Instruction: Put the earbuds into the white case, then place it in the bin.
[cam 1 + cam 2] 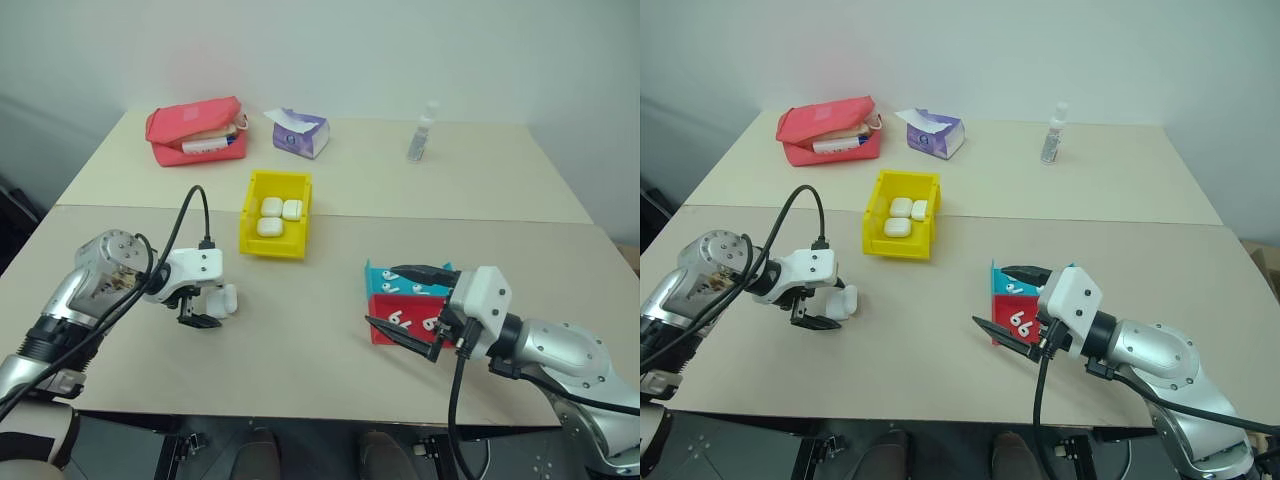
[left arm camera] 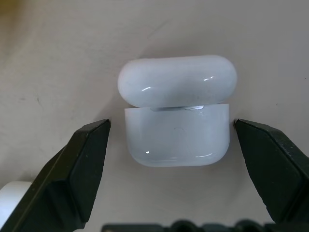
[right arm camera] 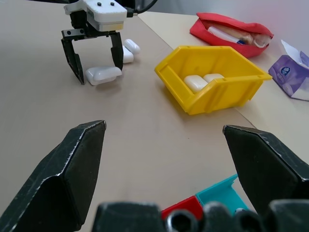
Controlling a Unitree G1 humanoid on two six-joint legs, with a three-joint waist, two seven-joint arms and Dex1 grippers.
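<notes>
Right wrist view: left end effector (image 3: 96,62) spread astride white case (image 3: 103,74); bin (image 3: 212,77) nearby.

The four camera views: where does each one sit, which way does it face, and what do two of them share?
Left eye and right eye views: on the head, facing forward and down over the beige table; both arms show.
Left wrist view: on the left arm, facing down between the open left tool at the small glossy white case.
Right wrist view: on the right arm, facing level across the table between the open right tool.
Shared: the right wrist and eye views all show the bright yellow plastic bin and the left tool.
</notes>
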